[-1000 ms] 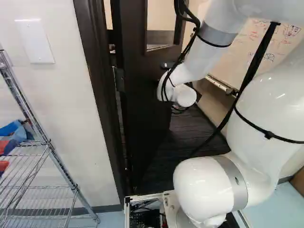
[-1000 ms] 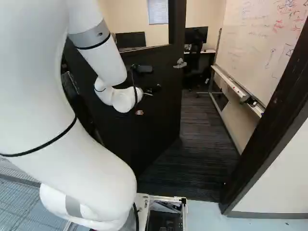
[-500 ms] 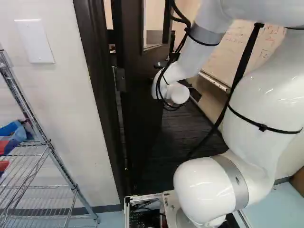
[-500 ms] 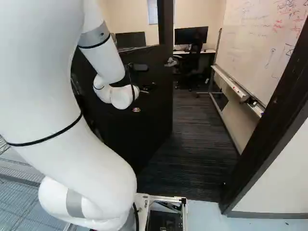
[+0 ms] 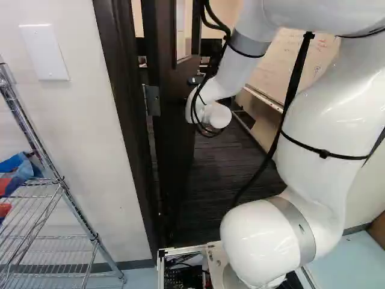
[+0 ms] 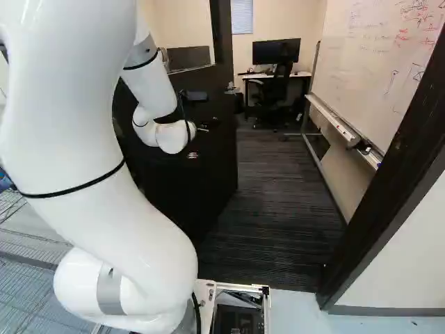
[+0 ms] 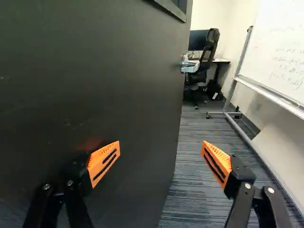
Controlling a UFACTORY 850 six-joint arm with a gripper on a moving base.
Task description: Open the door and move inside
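Note:
The dark door stands ajar, swung into the room on hinges at its left. In the right base view my gripper is partly hidden at the door's face. The wrist view shows the gripper open, nothing gripped. One finger with an orange pad lies close against the door's face; whether it touches, I cannot tell. The other pad is out past the door's free edge, over the opening. The silver lever handle sits near that edge, ahead of the gripper.
Dark carpet runs through the doorway, between the door and the right frame post. A whiteboard lines the room's right side. Desk and black chair stand at the back. A wire rack is left of the doorway.
The door has swung further into the room, widening the opening at its right. My arm has shifted left along with it in both base views. The base has not moved.

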